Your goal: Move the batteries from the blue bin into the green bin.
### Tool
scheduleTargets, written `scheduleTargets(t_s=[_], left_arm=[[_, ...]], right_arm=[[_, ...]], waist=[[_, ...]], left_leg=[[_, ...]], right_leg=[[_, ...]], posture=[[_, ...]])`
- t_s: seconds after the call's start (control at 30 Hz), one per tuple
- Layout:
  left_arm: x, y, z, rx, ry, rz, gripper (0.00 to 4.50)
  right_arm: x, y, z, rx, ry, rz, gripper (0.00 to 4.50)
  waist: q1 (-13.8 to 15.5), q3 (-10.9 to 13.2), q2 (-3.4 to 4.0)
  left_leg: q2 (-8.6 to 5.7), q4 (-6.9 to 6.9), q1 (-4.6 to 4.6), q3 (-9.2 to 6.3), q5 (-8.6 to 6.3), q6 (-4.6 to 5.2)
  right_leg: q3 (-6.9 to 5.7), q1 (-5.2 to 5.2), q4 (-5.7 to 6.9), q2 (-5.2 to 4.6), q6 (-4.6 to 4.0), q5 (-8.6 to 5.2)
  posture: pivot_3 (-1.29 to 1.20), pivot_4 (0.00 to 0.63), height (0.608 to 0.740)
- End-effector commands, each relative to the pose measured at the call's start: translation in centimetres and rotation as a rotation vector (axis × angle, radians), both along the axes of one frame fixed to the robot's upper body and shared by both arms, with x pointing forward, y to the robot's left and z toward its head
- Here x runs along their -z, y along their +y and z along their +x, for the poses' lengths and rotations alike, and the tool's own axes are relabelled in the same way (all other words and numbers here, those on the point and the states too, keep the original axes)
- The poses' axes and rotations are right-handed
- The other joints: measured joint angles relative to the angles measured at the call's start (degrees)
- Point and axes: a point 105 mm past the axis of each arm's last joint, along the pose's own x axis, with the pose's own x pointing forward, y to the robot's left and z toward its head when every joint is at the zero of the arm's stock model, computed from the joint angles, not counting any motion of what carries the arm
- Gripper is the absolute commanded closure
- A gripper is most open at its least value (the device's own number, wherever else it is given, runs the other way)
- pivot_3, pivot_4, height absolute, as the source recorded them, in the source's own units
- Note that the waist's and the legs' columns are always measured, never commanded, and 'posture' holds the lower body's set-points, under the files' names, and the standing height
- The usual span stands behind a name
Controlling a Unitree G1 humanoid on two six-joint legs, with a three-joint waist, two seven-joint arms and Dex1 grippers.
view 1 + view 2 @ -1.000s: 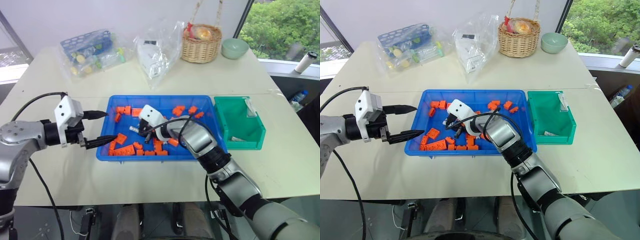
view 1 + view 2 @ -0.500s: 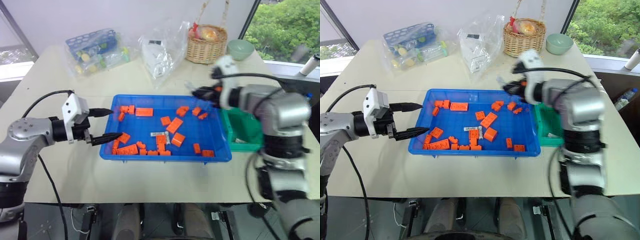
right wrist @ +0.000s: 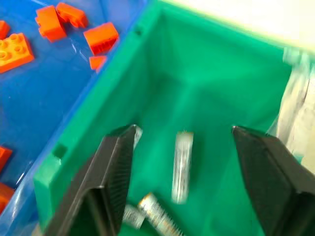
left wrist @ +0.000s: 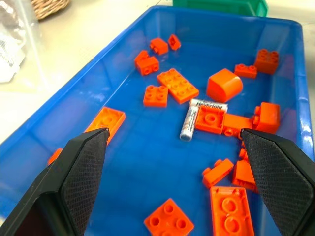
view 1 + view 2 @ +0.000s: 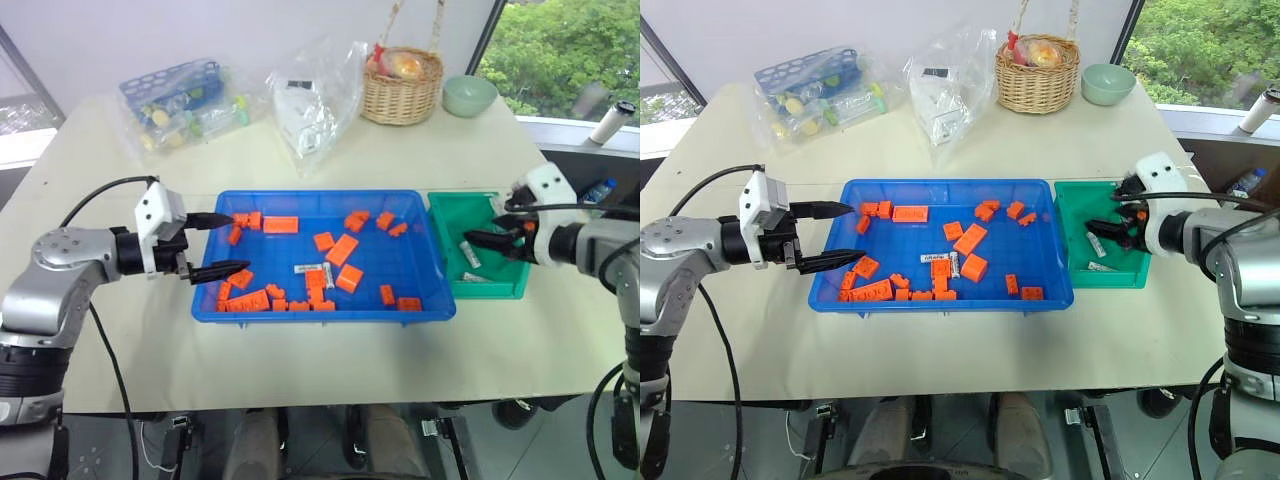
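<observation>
The blue bin [image 5: 320, 196] sits mid-table with scattered orange bricks and two batteries [image 5: 311, 269] near its middle; the left wrist view shows one battery [image 4: 188, 124] beside another partly under a brick. My left gripper [image 5: 240, 242] hovers open over the bin's left end, nothing between its fingers [image 4: 74, 182]. Just right of it stands the green bin [image 5: 445, 215]. My right gripper [image 5: 490, 224] is open above that bin. A battery [image 3: 181, 166] shows blurred between its fingers [image 3: 112, 179], apart from both, with other batteries [image 3: 156, 212] on the green floor.
At the back of the table are a wicker basket [image 5: 403, 88], a pale green bowl [image 5: 470, 96], a clear plastic bag [image 5: 315, 100] and a plastic-wrapped blue rack [image 5: 185, 98]. A white cylinder [image 5: 612, 124] stands beyond the table's right edge.
My right gripper swung from the middle of the blue bin rightward to above the green bin and opened, letting go of a battery. The left gripper has hardly moved.
</observation>
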Motion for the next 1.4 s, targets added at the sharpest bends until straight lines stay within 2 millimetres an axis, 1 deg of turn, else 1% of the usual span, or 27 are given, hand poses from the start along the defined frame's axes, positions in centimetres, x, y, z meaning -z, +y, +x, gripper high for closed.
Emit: scheduleTargets(t_s=[0.03,0.07,0.1,0.13,0.2,0.27,0.33,0.4,0.5,0.6,0.7,0.87,1.0,1.1,1.13,1.2,1.3,1.33,1.4], left_arm=[[-1.4,-0.4,-0.1,0.026,-0.061,0.007,0.00],[-1.4,-0.4,-0.1,0.028,-0.061,0.009,0.00],[-1.4,-0.4,-0.2,0.029,-0.062,0.010,0.00],[-1.4,-0.5,-0.2,0.028,-0.063,0.011,0.00],[-1.4,-0.4,-0.3,0.025,-0.066,0.015,0.00],[-1.5,-0.3,-0.4,0.017,-0.071,0.016,0.00],[-1.6,-0.2,-0.6,0.007,-0.074,0.017,0.00],[-1.6,0.0,-0.9,-0.004,-0.076,0.017,0.00],[-1.6,0.3,-1.3,-0.023,-0.075,0.018,0.00],[-1.6,0.5,-1.5,-0.038,-0.073,0.020,0.00],[-1.6,0.6,-1.7,-0.043,-0.071,0.020,0.00],[-1.6,0.5,-1.7,-0.046,-0.071,0.019,0.00],[-1.6,0.3,-1.5,-0.043,-0.073,0.014,0.00],[-1.6,0.2,-1.4,-0.037,-0.074,0.012,0.00],[-1.6,0.1,-1.4,-0.034,-0.075,0.011,0.00],[-1.7,-0.1,-1.3,-0.027,-0.078,0.008,0.00],[-1.9,-0.3,-1.0,-0.019,-0.084,0.007,0.00],[-2.0,-0.3,-0.9,-0.018,-0.087,0.006,0.00],[-2.1,-0.3,-0.7,-0.016,-0.089,0.004,0.00]], right_arm=[[-3.5,5.0,0.9,-0.247,-0.134,-0.031,1.62],[-3.4,7.0,1.1,-0.326,-0.131,-0.036,1.62],[-3.1,8.6,1.3,-0.389,-0.124,-0.045,1.62],[-2.5,10.4,1.4,-0.449,-0.106,-0.056,1.62],[-1.2,13.4,1.5,-0.547,-0.071,-0.072,1.62],[0.3,16.0,1.5,-0.630,-0.043,-0.103,1.62],[1.9,17.9,1.4,-0.692,-0.018,-0.148,1.62],[3.2,19.2,1.3,-0.728,0.003,-0.173,1.62],[4.5,20.8,0.9,-0.772,0.028,-0.183,1.62],[4.9,22.2,0.6,-0.804,0.032,-0.185,1.62],[5.5,23.0,0.4,-0.823,0.035,-0.203,1.62],[6.7,23.4,0.2,-0.838,0.046,-0.245,1.62],[8.1,23.0,0.7,-0.819,0.061,-0.288,1.62],[8.7,23.0,0.8,-0.814,0.066,-0.295,1.62],[8.8,23.1,0.8,-0.813,0.067,-0.295,1.85],[9.1,23.1,0.9,-0.809,0.070,-0.295,2.48],[9.4,23.0,1.0,-0.803,0.074,-0.296,4.02],[9.4,22.9,1.0,-0.802,0.074,-0.295,4.45],[9.1,22.8,0.8,-0.796,0.080,-0.267,4.45]], waist=[[-0.22,0.02,0.03],[-0.24,0.01,0.02],[-0.26,0.00,0.00],[-0.19,0.00,0.00],[-0.01,0.00,0.00],[0.15,0.01,0.01],[0.32,0.01,0.00],[0.37,0.01,-0.01],[0.23,0.01,-0.01],[0.18,0.01,-0.01],[0.13,0.01,-0.01],[0.20,0.00,-0.02],[0.13,0.00,-0.02],[0.13,0.00,-0.02],[0.12,0.00,-0.02],[0.11,0.00,-0.02],[0.16,0.00,-0.02],[0.14,-0.01,-0.04],[0.18,-0.01,-0.04]], left_leg=[[0.00,0.00,0.01,0.00,0.00,0.00],[0.01,-0.02,0.02,0.00,0.00,0.00],[0.03,-0.05,0.02,-0.03,0.00,0.00],[0.05,-0.07,0.02,-0.04,0.00,0.00],[0.05,-0.09,-0.01,-0.06,0.00,0.00],[0.03,-0.05,-0.07,-0.04,0.00,0.00],[0.01,0.01,-0.16,-0.04,0.00,0.01],[-0.03,0.06,-0.17,-0.04,0.01,0.01],[-0.04,0.10,-0.16,-0.03,0.01,0.01],[-0.02,0.08,-0.13,-0.04,0.01,0.00],[-0.01,0.07,-0.10,-0.03,0.01,0.00],[-0.01,0.08,-0.09,-0.03,0.01,0.00],[-0.02,0.06,-0.08,-0.03,0.01,0.00],[-0.02,0.07,-0.08,-0.02,0.01,0.00],[-0.02,0.06,-0.08,-0.02,0.01,0.00],[-0.02,0.06,-0.07,-0.02,0.01,0.00],[-0.02,0.07,-0.04,-0.02,0.01,0.00],[-0.02,0.07,-0.04,-0.02,0.01,0.00],[-0.02,0.06,-0.01,-0.02,0.01,0.00]], right_leg=[[0.01,0.00,0.00,0.00,-0.07,-0.04],[0.01,-0.01,0.00,0.01,-0.07,-0.04],[0.00,0.00,0.00,0.05,-0.03,-0.02],[0.00,0.00,0.00,0.08,0.07,0.04],[-0.02,-0.01,0.01,0.10,0.07,0.04],[-0.01,-0.03,0.04,0.07,0.08,0.05],[-0.02,-0.06,0.06,0.04,0.09,0.06],[-0.02,-0.05,0.05,-0.02,0.10,0.06],[-0.02,-0.02,0.05,-0.05,0.10,0.06],[-0.04,-0.03,0.09,-0.03,0.10,0.06],[-0.05,-0.03,0.11,-0.02,0.11,0.07],[-0.05,-0.02,0.11,-0.02,0.11,0.07],[-0.05,-0.02,0.12,-0.02,0.11,0.06],[-0.05,-0.02,0.12,-0.02,0.11,0.07],[-0.05,-0.02,0.12,-0.02,0.11,0.07],[-0.05,-0.02,0.12,-0.02,0.11,0.07],[-0.05,0.02,0.12,-0.02,0.11,0.07],[-0.05,0.02,0.12,-0.02,0.11,0.07],[-0.05,0.04,0.13,-0.02,0.11,0.07]], posture=[[0.00,0.150,0.736],[0.00,0.150,0.736],[0.00,0.150,0.736],[0.00,0.150,0.736],[0.00,0.150,0.736],[0.00,0.150,0.736],[0.00,0.150,0.736],[0.00,0.150,0.736],[0.00,0.150,0.736],[0.00,0.150,0.736],[0.00,0.150,0.736],[0.00,0.150,0.736],[0.00,0.150,0.736],[0.00,0.150,0.736],[0.00,0.150,0.736],[0.00,0.150,0.736],[0.00,0.150,0.736],[0.00,0.150,0.736],[0.00,0.150,0.736]])
